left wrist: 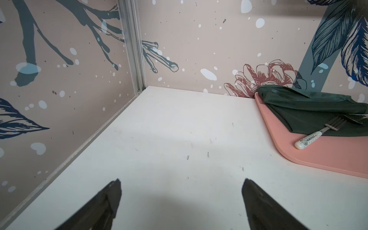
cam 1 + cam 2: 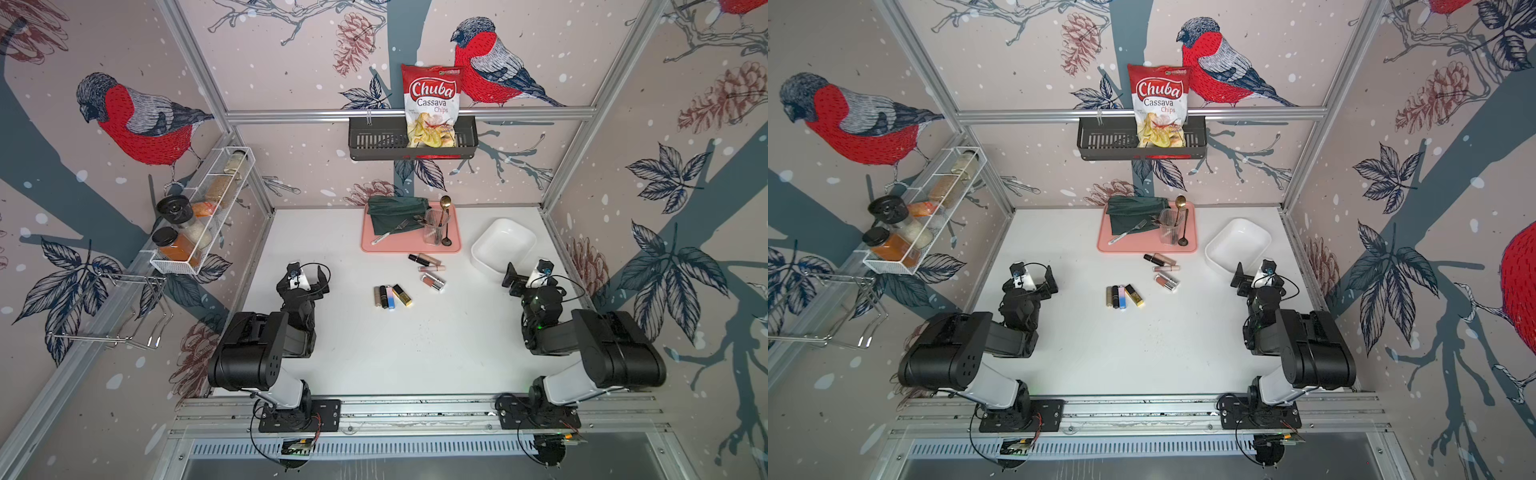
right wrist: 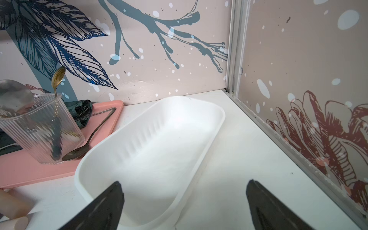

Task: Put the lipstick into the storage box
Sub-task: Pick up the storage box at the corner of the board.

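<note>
Crowding: pink tray [image 2: 399,247] just beside storage box [image 2: 503,245] | lipsticks [image 2: 432,268] near both

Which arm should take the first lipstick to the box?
Right, likely: the right gripper is open beside the storage box, several lipsticks nearby; the left gripper sits farther from the box.

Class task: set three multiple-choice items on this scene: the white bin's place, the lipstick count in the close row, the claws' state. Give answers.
1. The white rounded plastic storage box stands: A on the white table beside the flat pink tray; B on that tray; C off the table.
2. Small lipstick tubes in the side-by-side row: A two; B six; C four.
3. The black left claw and right claw are: A shut; B open; C gripping tubes.
1A, table shows around it; 2C, four lie together; 3B, wrist views show jaws apart, empty.
</note>
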`<state>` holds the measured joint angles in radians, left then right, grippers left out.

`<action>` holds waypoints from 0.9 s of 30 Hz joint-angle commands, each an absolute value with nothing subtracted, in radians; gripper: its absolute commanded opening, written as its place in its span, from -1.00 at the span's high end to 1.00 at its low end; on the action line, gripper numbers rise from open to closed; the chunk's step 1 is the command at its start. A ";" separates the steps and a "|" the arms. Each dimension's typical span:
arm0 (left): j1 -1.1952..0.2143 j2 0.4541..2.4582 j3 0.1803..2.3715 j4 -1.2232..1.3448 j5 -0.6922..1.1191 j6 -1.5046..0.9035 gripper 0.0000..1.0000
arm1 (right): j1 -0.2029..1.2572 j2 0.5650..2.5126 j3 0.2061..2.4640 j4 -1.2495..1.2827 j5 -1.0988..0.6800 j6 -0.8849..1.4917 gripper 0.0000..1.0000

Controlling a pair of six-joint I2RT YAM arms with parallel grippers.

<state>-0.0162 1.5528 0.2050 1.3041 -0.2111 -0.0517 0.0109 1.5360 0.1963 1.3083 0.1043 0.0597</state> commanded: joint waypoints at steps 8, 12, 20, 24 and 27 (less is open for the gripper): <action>-0.018 1.553 0.206 1.348 -0.218 -0.043 -0.96 | 0.012 1.532 0.198 1.323 0.119 0.071 -1.00; -0.018 1.552 0.205 1.350 -0.218 -0.044 -0.96 | 0.011 1.532 0.199 1.324 0.119 0.071 -1.00; -0.017 1.551 0.205 1.351 -0.217 -0.044 -0.96 | 0.011 1.533 0.199 1.321 0.119 0.072 -1.00; -0.018 1.551 0.205 1.348 -0.218 -0.043 -0.96 | 0.012 1.534 0.199 1.321 0.124 0.069 -1.00; -0.019 1.546 0.200 1.357 -0.231 -0.046 -0.96 | 0.011 1.531 0.196 1.325 0.118 0.072 -1.00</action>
